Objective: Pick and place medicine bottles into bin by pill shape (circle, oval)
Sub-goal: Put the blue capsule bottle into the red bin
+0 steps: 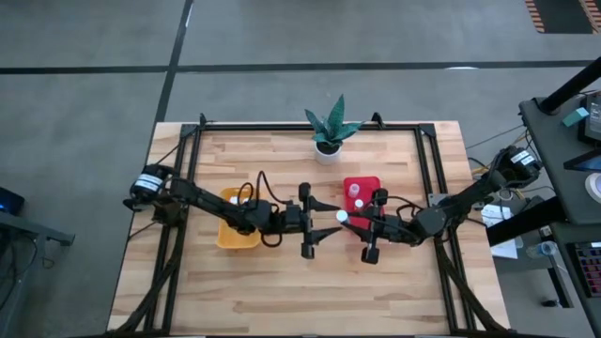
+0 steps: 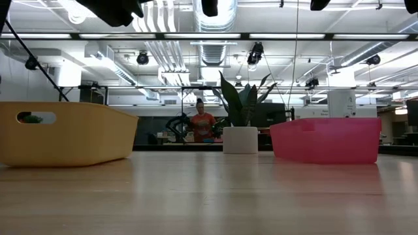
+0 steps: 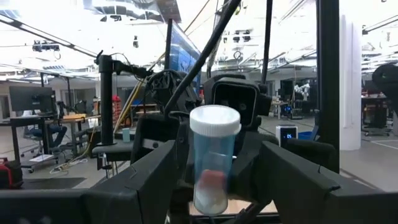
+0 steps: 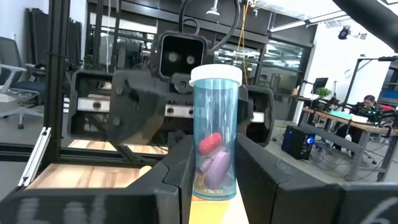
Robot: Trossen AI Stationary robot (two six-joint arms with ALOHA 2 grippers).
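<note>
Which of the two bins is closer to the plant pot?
The red bin, right of centre, sits just in front of the white plant pot. The yellow bin lies farther away, under the left arm.

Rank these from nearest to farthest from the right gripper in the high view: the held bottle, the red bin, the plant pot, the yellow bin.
Measured from the right gripper, which is shut on the bottle above the table's middle:
1. Bottle, in its fingers.
2. Red bin, beside it, toward the table's far edge.
3. Plant pot, at the far edge.
4. Yellow bin, under the left arm.
</note>
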